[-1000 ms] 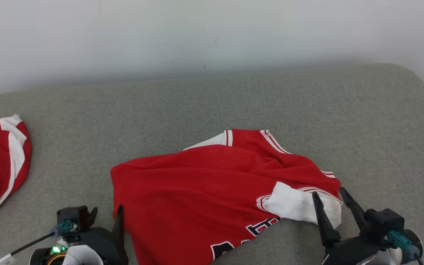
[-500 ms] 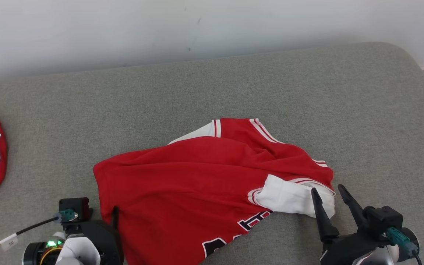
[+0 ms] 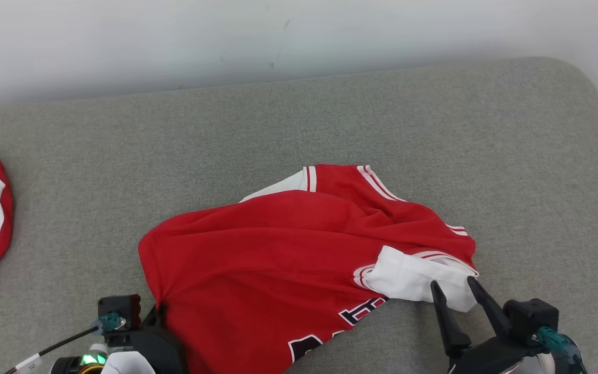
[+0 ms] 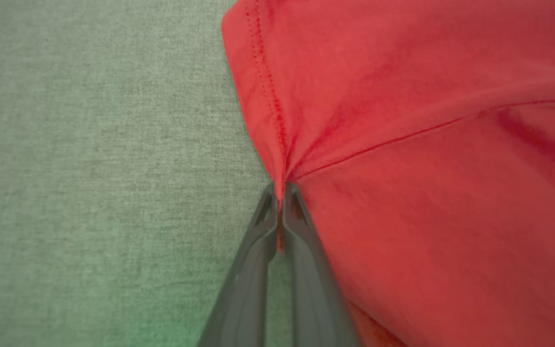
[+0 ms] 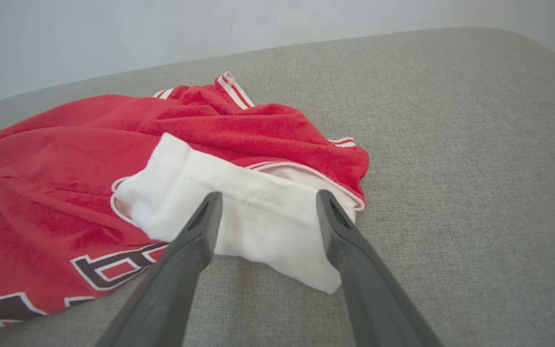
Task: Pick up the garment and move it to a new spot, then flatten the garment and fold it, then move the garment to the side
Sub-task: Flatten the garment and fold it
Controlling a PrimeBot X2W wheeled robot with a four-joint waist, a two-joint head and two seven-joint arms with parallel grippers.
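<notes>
I'm pinching the hem of the jersey in the left gripper for lifting, and holding the right gripper spread at its white sleeve, ready to clamp. The jersey is lying crumpled near the front of the cushion.

Right claw: 2 dark tapered fingers, teal connector.

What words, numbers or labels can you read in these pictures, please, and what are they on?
Red jersey: black, white-edged lettering near its front edge, creased and partly cut off; no whole word can be read.
White cable tag: too small to read.
No other text.
</notes>
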